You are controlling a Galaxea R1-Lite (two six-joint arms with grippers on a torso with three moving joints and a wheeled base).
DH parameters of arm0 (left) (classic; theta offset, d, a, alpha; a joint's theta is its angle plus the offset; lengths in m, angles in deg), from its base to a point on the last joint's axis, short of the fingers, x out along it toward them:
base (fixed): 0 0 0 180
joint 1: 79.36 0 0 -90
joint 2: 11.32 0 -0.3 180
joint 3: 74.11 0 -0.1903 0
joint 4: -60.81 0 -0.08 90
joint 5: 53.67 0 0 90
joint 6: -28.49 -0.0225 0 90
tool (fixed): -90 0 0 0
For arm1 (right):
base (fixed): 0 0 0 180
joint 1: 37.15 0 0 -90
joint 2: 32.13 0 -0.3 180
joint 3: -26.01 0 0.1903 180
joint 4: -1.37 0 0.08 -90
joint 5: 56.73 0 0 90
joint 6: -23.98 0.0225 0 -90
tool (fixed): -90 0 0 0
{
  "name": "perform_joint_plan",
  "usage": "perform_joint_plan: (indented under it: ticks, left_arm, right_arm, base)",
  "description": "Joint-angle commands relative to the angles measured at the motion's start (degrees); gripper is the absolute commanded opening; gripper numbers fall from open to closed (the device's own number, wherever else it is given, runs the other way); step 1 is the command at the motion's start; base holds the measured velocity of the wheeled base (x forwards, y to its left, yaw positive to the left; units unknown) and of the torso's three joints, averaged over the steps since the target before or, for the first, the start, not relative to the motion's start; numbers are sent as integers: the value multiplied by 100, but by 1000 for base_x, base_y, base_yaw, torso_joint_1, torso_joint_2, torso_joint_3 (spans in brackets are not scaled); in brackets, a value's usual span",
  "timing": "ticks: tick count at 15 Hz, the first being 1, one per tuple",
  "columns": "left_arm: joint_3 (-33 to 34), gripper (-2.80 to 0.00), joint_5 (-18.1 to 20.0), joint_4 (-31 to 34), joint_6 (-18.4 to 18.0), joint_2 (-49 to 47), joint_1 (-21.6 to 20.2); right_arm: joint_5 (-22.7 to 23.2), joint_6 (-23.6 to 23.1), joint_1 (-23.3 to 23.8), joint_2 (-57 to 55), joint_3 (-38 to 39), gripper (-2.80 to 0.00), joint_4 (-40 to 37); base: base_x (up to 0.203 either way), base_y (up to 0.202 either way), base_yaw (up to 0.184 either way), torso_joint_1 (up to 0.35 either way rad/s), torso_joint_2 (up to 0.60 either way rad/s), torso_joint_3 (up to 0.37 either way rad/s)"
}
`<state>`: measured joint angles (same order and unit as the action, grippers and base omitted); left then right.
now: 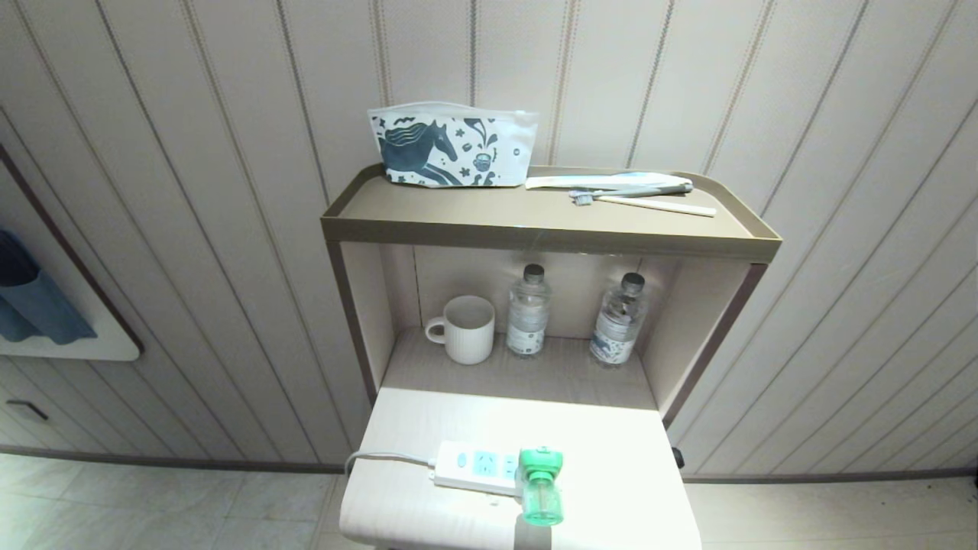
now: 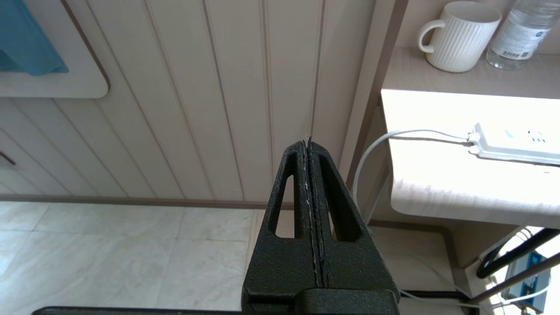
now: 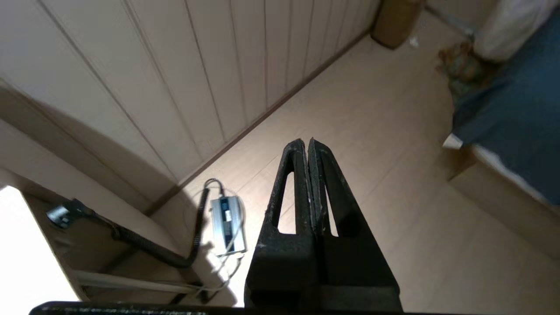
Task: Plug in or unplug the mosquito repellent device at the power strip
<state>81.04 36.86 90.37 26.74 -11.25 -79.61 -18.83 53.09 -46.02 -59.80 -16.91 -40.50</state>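
Power strip (image 1: 475,467) is showing white w/ light-blue socket faces and a white cord (image 1: 386,457). Repellent device (image 1: 541,486) is showing a green head and translucent green bottle. Pouch (image 1: 451,149) at far left is wearing a white ground w/ dark teal horse print. Mug (image 1: 466,329) is looking white, ribbed. Wall panels (image 1: 191,153) are running cream w/ thin stripes; both grippers, left gripper (image 2: 309,142) & right gripper (image 3: 307,142), are showing black.

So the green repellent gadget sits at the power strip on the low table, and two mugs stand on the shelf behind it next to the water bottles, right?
Not quite: the head view shows just one mug on that shelf, beside two water bottles. The rest holds: the mosquito repellent device sits at the power strip on the low table.
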Motion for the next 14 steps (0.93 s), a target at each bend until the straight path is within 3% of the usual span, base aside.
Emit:
perform_joint_plan:
  ticks: [1, 3, 5, 7, 9, 10, 13, 14]
  left_arm:
    - [-1, -280, 0, 5, 0, -7, -2]
    - [-1, -280, 0, 5, 0, -7, -2]
    - [0, -280, 0, 5, 0, -7, -2]
    - [-1, -280, 0, 5, 0, -7, -2]
    - [-1, -280, 0, 5, 0, -7, -2]
    - [7, -280, 0, 5, 0, -7, -2]
    - [8, -280, 0, 5, 0, -7, -2]
    - [8, -280, 0, 5, 0, -7, -2]
  right_arm:
    - [192, -1074, 335, 803, 324, -280, 368]
    - [738, -1858, 1021, 1238, 802, -280, 938]
    - [1327, -2286, 1082, 1361, 1308, -280, 1257]
    - [2560, -2773, 991, 1819, 1425, -280, 1484]
    - [4298, -3432, 940, 2500, 1529, -280, 1471]
    - [4922, -3720, 919, 2701, 1561, -280, 1372]
    - [5507, -3706, 898, 2742, 1694, -280, 1272]
    - [5466, -3580, 896, 2740, 1708, -280, 1257]
  base:
    - [0, 0, 0, 0, 0, 0]
    - [0, 0, 0, 0, 0, 0]
    - [0, 0, 0, 0, 0, 0]
    - [0, 0, 0, 0, 0, 0]
    - [0, 0, 0, 0, 0, 0]
    - [0, 0, 0, 0, 0, 0]
    - [0, 0, 0, 0, 0, 0]
    - [0, 0, 0, 0, 0, 0]
